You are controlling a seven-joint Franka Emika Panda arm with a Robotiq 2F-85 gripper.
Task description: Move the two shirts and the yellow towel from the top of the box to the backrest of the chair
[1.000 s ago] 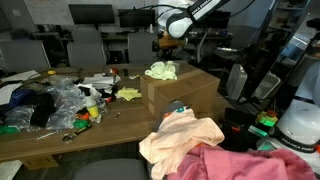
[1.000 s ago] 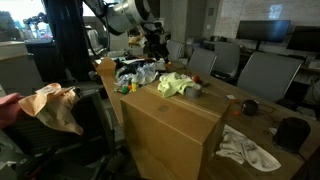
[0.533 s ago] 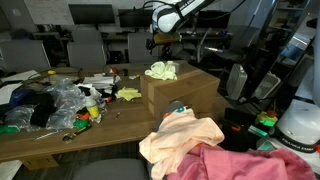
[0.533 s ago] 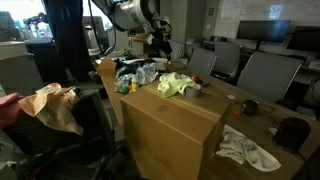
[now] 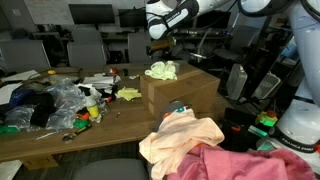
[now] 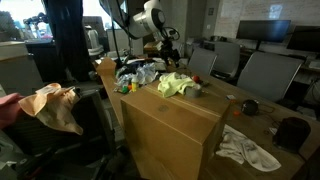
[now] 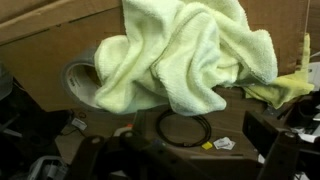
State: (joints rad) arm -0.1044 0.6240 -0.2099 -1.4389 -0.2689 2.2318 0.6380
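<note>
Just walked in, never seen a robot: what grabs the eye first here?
A pale yellow-green towel lies crumpled on top of a big brown cardboard box, with the robot's pincer hanging above it. In the foreground of an exterior view, a bright pink shirt and a peach-cream shirt lie bunched together, and a heap of clutter covers the table beside the box.

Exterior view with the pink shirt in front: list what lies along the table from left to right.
From the left: clutter pile → small yellow scrap → brown box, with the yellow towel on top of it.
</note>
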